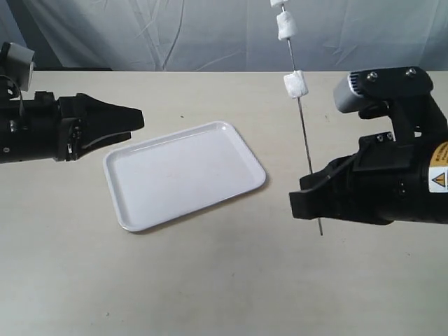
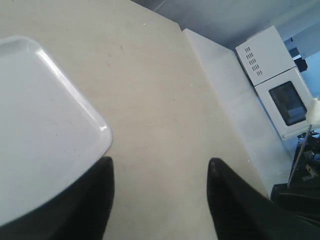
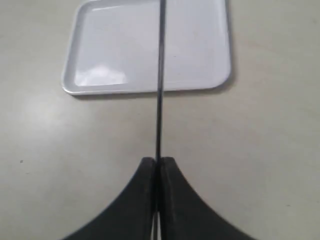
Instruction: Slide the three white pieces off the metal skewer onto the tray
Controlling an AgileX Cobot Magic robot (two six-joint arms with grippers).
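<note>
At the right edge of the exterior view, on the black casing of the right arm, a yellow label (image 1: 438, 176) with a warning triangle. Lettering too small to read.

Metal skewer (image 1: 305, 140): thin, straight, grey rod, close to upright in the right half of the frame. Long axis from the top edge down to a bare tip just below the gripper, top leaning slightly toward the left. Clamped low on its length by the right gripper (image 1: 311, 192), with black fingers (image 3: 140, 192) pressed tight against the rod in the right wrist view.

Three white pieces (image 1: 295, 85) threaded on the upper part, soft-looking, chunky, roughly cylindrical. One level with the table's far edge, one higher and well apart from it, a third cut off by the top edge. All in the air, to the upper right of the tray.

Tray (image 1: 183, 173): flat, glossy white plastic, rectangular with rounded corners and a low rim. Lying centre left on the matte beige table (image 1: 210, 280), turned at an angle to the table's edge.

Left gripper (image 1: 135, 124) at the left, level, aimed toward the right of the frame, near the tray's left end. Blunt dark fingers (image 2: 95, 200) about half open.

Behind the table, a wrinkled pale cloth backdrop (image 1: 175, 31). At the upper right of the left wrist view, a white boxy appliance (image 2: 272, 80) with a dark window.
</note>
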